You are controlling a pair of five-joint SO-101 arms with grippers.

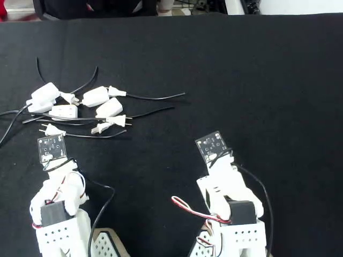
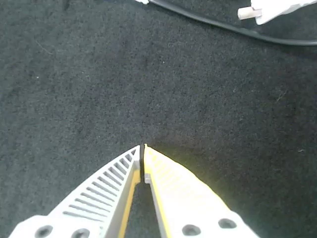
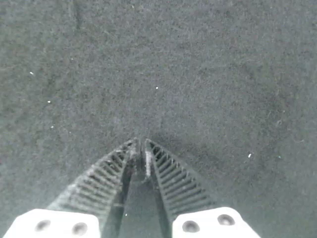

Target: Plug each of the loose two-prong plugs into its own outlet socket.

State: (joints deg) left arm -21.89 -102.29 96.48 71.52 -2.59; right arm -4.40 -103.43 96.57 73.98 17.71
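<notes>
Several white outlet sockets (image 1: 95, 96) and loose two-prong plugs (image 1: 119, 121) with black cords lie tangled at the table's left. The nearest plug (image 1: 52, 129) lies just beyond the left arm (image 1: 56, 193); its tip (image 2: 270, 9) and a cord (image 2: 208, 21) also appear in the left wrist view. My left gripper (image 2: 143, 148) is shut on nothing, low over bare black cloth short of that plug. My right gripper (image 3: 140, 144) is also shut and empty, over bare cloth. The right arm (image 1: 228, 195) stands at the front centre-right, well away from the plugs.
A black cloth (image 1: 241, 80) covers the whole table. Both arm bases stand at the front edge, with their own cables (image 1: 102, 206) trailing beside them. Past the far edge are dark objects and a red thing (image 1: 16, 13).
</notes>
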